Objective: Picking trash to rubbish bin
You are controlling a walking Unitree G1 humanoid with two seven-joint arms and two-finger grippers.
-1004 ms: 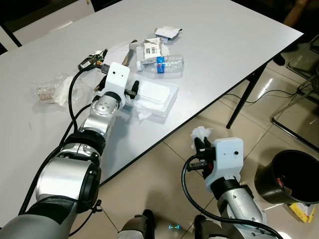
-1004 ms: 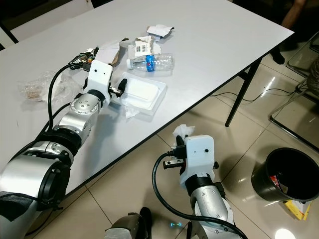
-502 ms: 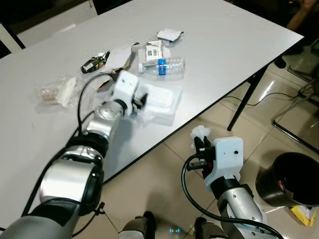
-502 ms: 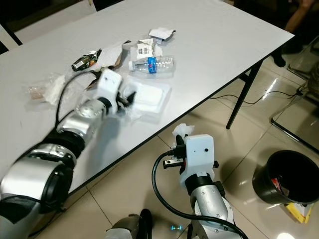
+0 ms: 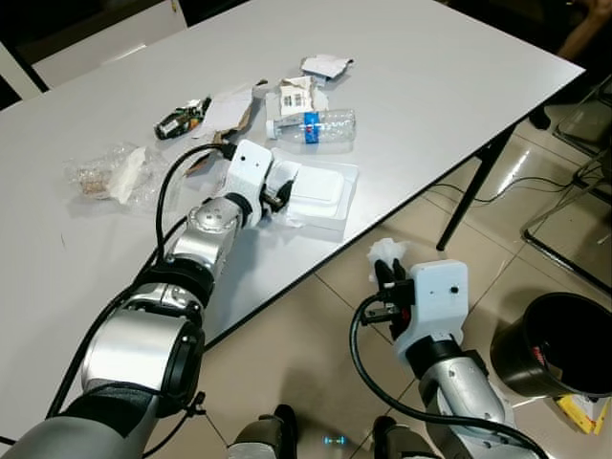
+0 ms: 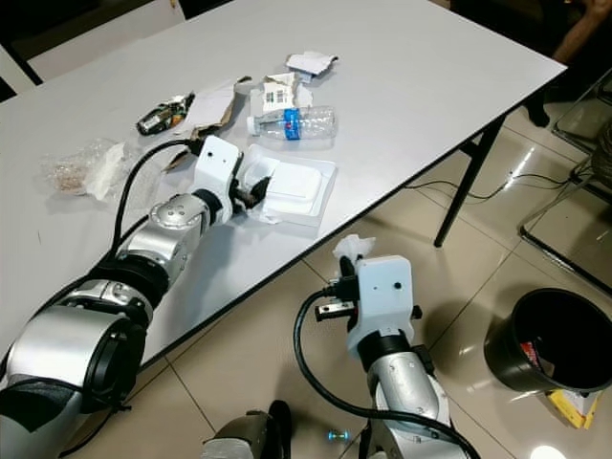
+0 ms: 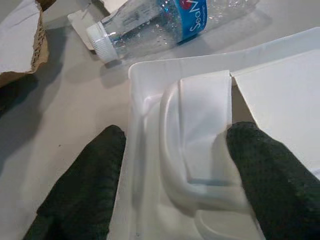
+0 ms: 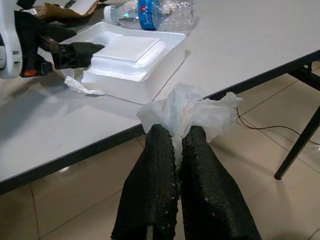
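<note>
The left gripper (image 5: 279, 194) has swung in, its fingers now straddling the near wall of the foam tray (image 5: 320, 188), which has slid toward the table (image 5: 449, 86) edge. The right gripper (image 8: 176, 150) stays clamped on a tissue (image 8: 192, 112); the bin (image 5: 559, 339) waits at four o'clock.

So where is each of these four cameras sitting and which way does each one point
Left and right eye views: head, looking down at the white table; both silver arms show.
Left wrist view: along the left claw, fingers straddling the foam tray's rim.
Right wrist view: along the right claw, pinching a tissue off the table edge.
Shared: tray and water bottle appear in all views.
</note>
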